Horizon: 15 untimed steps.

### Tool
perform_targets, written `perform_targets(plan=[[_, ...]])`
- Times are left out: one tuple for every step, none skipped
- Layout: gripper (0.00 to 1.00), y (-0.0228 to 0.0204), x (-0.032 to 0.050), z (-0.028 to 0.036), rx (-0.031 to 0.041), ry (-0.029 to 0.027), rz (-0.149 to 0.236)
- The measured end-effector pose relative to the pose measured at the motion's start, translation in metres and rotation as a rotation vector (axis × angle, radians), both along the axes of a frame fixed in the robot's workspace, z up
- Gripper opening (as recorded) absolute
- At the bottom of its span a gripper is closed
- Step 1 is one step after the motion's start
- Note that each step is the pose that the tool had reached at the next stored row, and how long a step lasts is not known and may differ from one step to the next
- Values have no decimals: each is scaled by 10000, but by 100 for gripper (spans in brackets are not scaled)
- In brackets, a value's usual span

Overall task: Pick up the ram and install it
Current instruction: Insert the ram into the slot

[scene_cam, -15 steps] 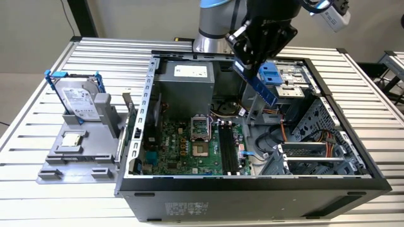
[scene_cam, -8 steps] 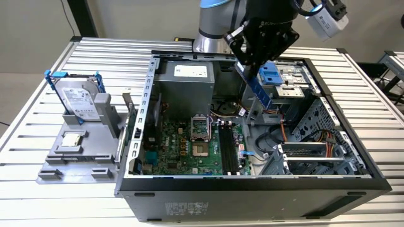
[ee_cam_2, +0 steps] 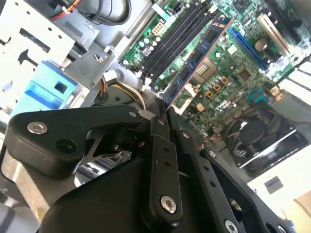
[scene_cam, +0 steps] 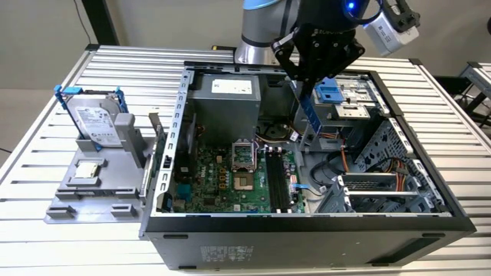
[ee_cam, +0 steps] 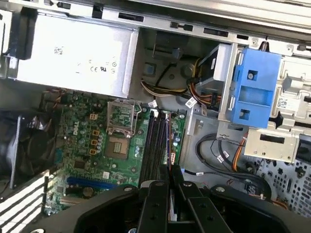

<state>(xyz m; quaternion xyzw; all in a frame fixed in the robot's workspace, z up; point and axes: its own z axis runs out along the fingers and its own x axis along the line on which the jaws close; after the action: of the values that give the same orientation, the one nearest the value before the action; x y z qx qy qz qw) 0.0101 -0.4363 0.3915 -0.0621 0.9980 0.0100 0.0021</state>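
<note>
Gripper (scene_cam: pixel 307 80) clamped on the ram (scene_cam: pixel 306 118), stick upright above the memory slots (scene_cam: pixel 277 181); best kept parallel to one slot, lowered squarely, I judge.

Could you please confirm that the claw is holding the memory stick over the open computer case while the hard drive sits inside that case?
Not quite. The claw does hold the memory stick over the open computer case, but the hard drive is not inside it. It stands outside the case on the grey stand, on the exterior view's left. The exterior view shows this.
</note>
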Motion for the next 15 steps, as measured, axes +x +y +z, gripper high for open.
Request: perform_targets(plan=[[0,0,0,-4,0,0,-163],[0,0,0,-9,1,-1,-323],[0,0,0,-13,2,-1,-493],[0,0,0,-17,1,0,-645],[0,0,0,-18,1,0,-765],[0,-1,1,-17,-1,3,-792],[0,0,1,-18,0,3,-792],[0,0,4,-18,0,4,-792],[0,0,17,-20,1,5,-792],[0,0,38,-24,3,9,-792],[0,0,63,-32,4,14,-791],[0,0,85,-47,2,17,-791],[0,0,99,-64,1,18,-791],[0,0,111,-82,1,18,-791],[0,0,120,-101,2,18,-791]])
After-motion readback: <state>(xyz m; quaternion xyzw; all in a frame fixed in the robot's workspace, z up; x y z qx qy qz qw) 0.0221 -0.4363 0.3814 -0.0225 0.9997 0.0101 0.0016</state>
